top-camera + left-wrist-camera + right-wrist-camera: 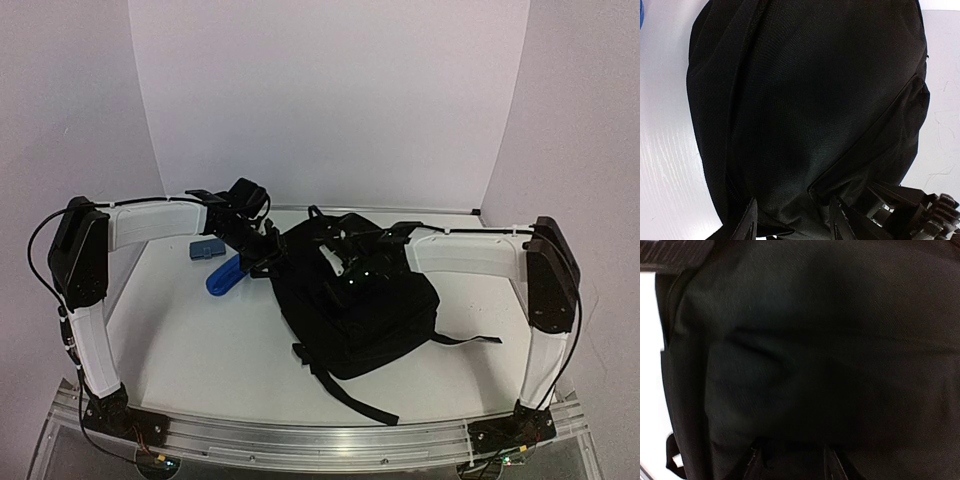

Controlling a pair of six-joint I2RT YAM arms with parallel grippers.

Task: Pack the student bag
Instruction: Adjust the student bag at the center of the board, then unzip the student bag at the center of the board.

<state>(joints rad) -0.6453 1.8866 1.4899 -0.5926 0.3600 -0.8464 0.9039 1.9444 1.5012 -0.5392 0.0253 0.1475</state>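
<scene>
The bag [360, 310] lies in the middle of the bench [200, 340]. The left pincer [792, 215] and the right pincer [790, 457] both straddle its black fabric, fingers half apart; whether either is clenched on it cannot be told

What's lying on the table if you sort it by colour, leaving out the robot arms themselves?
Black: 1, the backpack
Blue: 2, a dull blue flat item and a bright blue item, both left of the backpack
Total: 3
</scene>
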